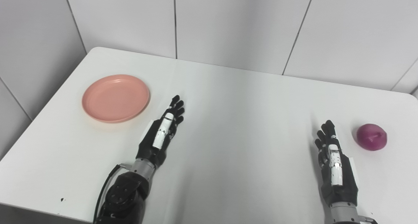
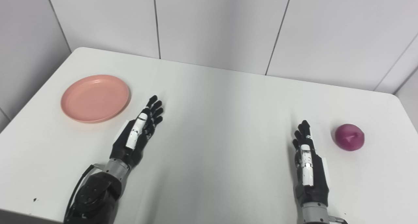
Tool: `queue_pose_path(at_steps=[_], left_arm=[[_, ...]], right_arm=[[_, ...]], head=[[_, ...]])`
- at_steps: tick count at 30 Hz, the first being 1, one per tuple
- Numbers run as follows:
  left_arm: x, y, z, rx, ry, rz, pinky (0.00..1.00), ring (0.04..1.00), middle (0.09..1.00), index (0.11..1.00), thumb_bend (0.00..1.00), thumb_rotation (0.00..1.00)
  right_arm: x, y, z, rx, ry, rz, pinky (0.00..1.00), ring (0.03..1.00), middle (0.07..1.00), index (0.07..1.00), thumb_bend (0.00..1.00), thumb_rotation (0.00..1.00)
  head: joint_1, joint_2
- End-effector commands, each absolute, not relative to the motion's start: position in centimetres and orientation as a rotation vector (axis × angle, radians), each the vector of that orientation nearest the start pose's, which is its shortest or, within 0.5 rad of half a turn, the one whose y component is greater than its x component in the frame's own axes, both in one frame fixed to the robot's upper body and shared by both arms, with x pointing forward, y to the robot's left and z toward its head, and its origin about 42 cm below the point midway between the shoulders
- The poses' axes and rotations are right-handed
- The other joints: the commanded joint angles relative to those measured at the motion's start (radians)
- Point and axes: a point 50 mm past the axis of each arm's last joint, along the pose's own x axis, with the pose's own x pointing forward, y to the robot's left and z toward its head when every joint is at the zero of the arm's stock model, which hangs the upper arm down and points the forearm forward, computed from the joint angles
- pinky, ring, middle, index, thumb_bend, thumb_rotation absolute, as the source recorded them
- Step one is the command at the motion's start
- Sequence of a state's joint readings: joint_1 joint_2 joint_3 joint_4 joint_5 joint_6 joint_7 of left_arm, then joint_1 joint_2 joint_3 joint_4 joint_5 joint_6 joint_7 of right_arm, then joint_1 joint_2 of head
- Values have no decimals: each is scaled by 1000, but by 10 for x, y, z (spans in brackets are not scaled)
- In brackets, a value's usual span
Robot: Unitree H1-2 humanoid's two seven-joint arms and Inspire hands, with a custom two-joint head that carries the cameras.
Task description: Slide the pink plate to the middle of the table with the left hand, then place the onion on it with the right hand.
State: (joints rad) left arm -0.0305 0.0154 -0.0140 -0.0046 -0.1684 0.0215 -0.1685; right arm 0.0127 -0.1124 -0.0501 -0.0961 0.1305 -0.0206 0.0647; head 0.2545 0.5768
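Step in hand, by my read: left hand (image 1: 162, 132) has to get on the pink plate (image 1: 116, 98) and drag it to table centre; nothing started. Left hand is edge-on, fingers extended and apart, holding nothing. To do it well: go over the plate, press fingertips flat inside the far-left rim, pull right with light steady downforce so the plate slides instead of tipping. Plate sits just beyond and left of the left hand, near but not touching. Right hand (image 1: 333, 158) likewise straight-fingered, empty, waiting. Onion (image 1: 371, 137) lies right of and roughly level with its fingertips, near, clear gap between. Table (image 1: 235, 126) middle is bare white
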Motion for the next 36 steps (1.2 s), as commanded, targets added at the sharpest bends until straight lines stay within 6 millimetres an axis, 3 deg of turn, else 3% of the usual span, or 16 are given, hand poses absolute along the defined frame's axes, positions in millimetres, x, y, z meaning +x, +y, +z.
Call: queue_pose_path(at_steps=[1, 8, 21, 36], left_arm=[[284, 191, 87, -169, 47, -184, 1000, 1000, 1000, 1000, 424, 1000], [286, 181, 87, -175, 44, -189, 1000, 1000, 1000, 1000, 417, 1000], [290, 168, 83, -187, 41, -196, 1000, 1000, 1000, 1000, 412, 1000], [290, 165, 83, -186, 35, -194, 1000, 1000, 1000, 1000, 400, 1000]], right_arm=[[282, -260, 139, 1, -155, 31, 1000, 1000, 1000, 1000, 126, 1000], [283, -262, 144, 7, -175, 35, 1000, 1000, 1000, 1000, 52, 1000], [280, -260, 161, -2, -145, 72, 1000, 1000, 1000, 1000, 49, 1000], [274, -248, 179, 12, -155, 74, 1000, 1000, 1000, 1000, 0, 1000]], head=[[23, -3], [77, -16], [168, -40], [185, -45]])
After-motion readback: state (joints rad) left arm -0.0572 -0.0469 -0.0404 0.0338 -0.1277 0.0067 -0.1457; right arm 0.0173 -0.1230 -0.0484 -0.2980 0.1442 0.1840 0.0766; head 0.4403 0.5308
